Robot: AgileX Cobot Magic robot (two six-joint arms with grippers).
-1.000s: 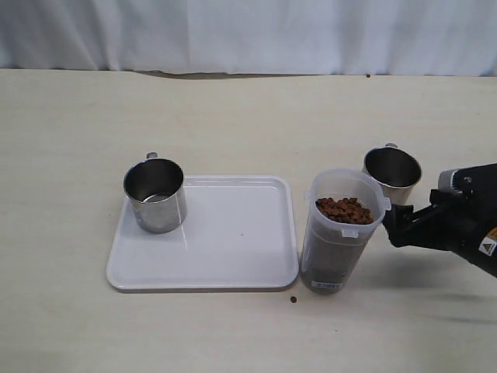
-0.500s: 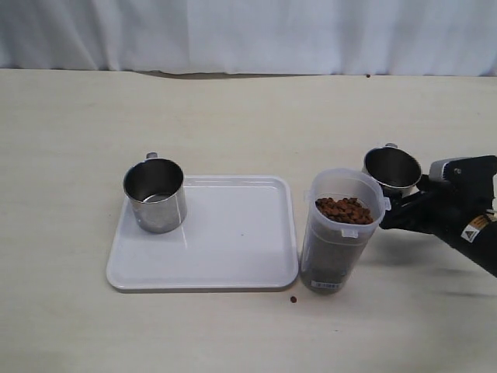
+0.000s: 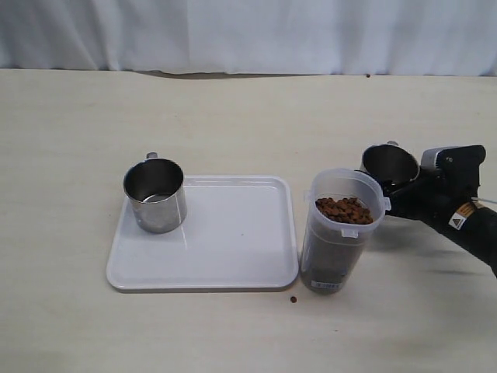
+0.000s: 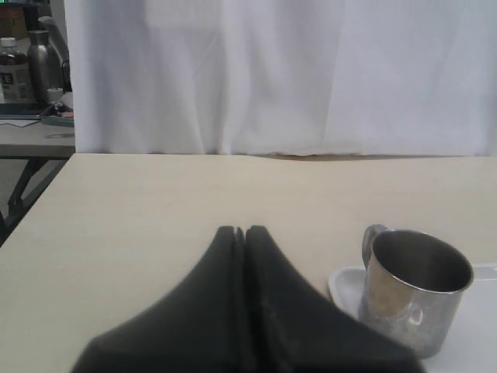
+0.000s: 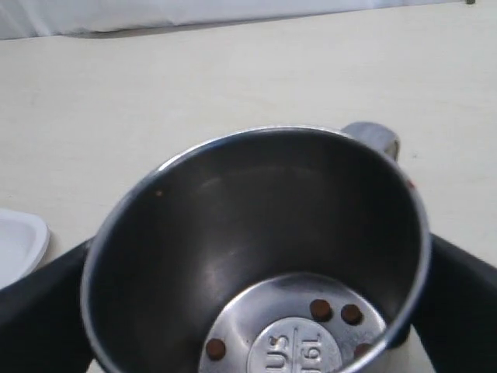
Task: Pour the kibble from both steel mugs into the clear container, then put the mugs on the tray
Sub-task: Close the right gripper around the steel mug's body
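The clear container [image 3: 342, 233] stands right of the white tray [image 3: 233, 252], with kibble [image 3: 344, 210] filling it close to its rim. One steel mug [image 3: 155, 194] stands upright on the tray's left end; the left wrist view shows it as the mug [image 4: 415, 291]. The second steel mug [image 3: 388, 163] is behind and right of the container, and my right gripper [image 3: 394, 185] is open around it. The right wrist view shows this mug [image 5: 256, 233] with a black finger [image 5: 458, 303] on each side, with a few pellets [image 5: 320, 310] on its bottom. My left gripper [image 4: 240, 230] is shut and holds nothing.
A single stray pellet [image 3: 293, 300] lies on the table in front of the container. A white curtain [image 3: 248, 35] closes off the far edge of the table. My left arm is outside the exterior view.
My right gripper has moved left from beside the container to the second mug, and its fingers now flank it. The mug has shifted slightly. Nothing else moved.
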